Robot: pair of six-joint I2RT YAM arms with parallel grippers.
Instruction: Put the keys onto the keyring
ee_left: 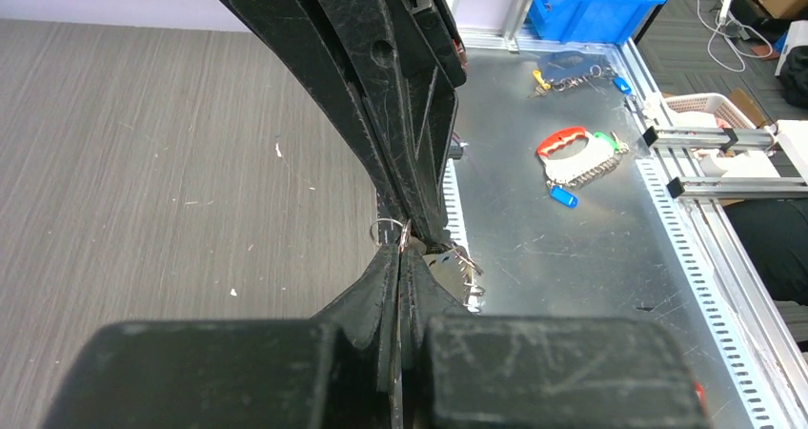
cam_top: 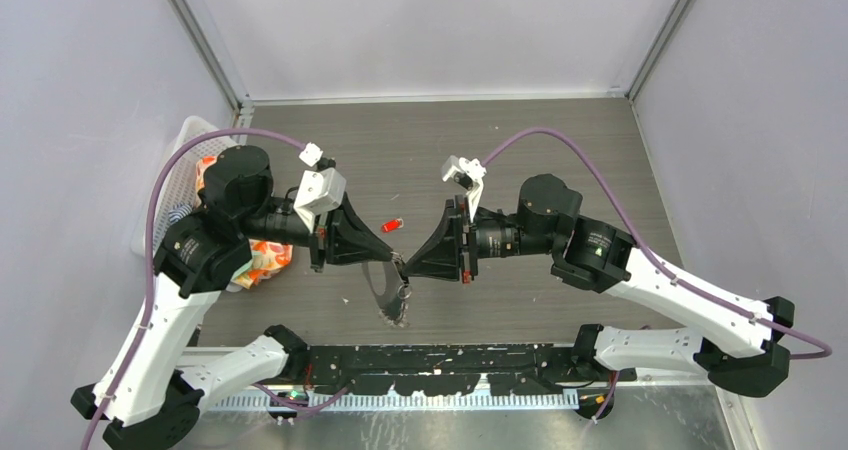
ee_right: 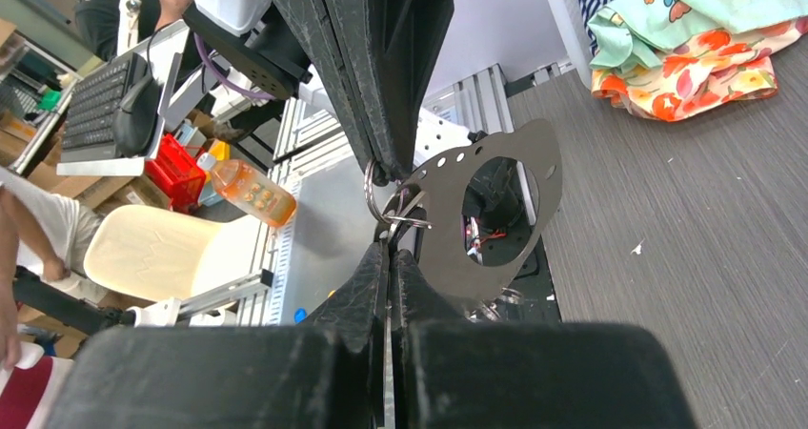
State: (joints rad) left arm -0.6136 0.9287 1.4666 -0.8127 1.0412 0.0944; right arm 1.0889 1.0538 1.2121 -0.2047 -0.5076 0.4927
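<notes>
The keys show as one small red-headed key [cam_top: 392, 225] lying on the grey table just behind the meeting fingertips, touched by neither gripper. The keyring [ee_right: 393, 210] is a small silver split ring, and a flat oval silver plate [ee_right: 443, 262] with a large hole hangs from it. My left gripper [cam_top: 397, 260] and right gripper [cam_top: 406, 267] meet tip to tip above the table's near middle. Both are shut on the keyring from opposite sides. In the left wrist view the keyring [ee_left: 386, 222] pokes out at my shut left gripper [ee_left: 402, 248]. My right gripper [ee_right: 389, 248] pinches the wire.
A white basket [cam_top: 185, 140] stands at the left wall with a flowered cloth [cam_top: 262, 260] beside it. The black rail [cam_top: 450, 360] carrying the arm bases runs along the near edge. Beyond it, a metal bench holds a red-and-green handled tool [ee_left: 572, 148].
</notes>
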